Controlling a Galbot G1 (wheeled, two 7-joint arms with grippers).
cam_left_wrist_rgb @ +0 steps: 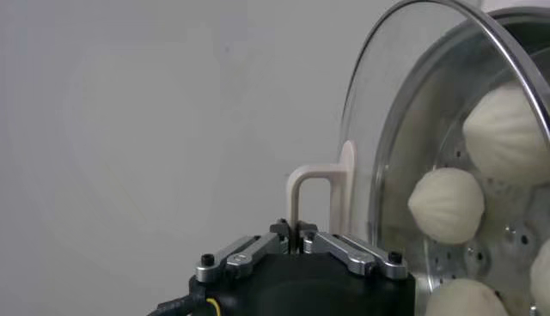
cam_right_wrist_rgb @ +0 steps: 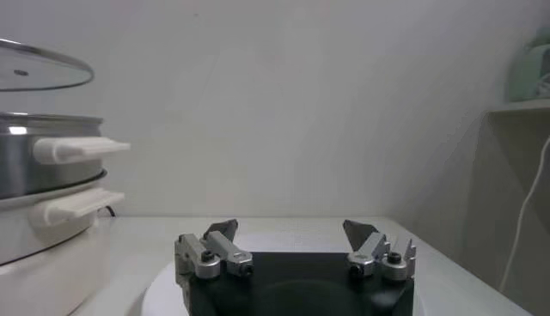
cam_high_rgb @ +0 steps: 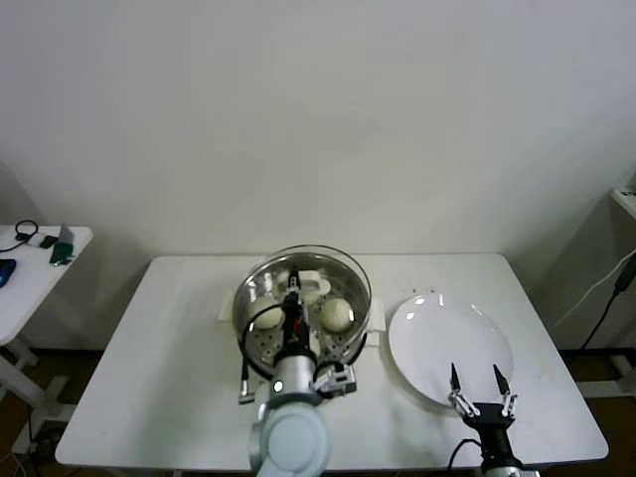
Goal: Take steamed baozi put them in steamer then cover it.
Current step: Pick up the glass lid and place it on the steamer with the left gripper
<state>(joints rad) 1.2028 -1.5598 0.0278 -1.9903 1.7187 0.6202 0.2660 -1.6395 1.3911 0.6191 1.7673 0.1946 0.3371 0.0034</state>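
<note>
The steel steamer stands mid-table in its white cooker base, with cream-white baozi inside. My left gripper is shut on the cream-white bar handle of the clear glass cover and holds it just above the steamer. The right wrist view shows a gap between the cover and the steamer. In the left wrist view my left gripper pinches the handle, and four baozi show through the glass. My right gripper is open and empty over the white plate.
The white plate also shows under my right gripper in the right wrist view. A side table with small items stands at the far left. A cable hangs at the right edge.
</note>
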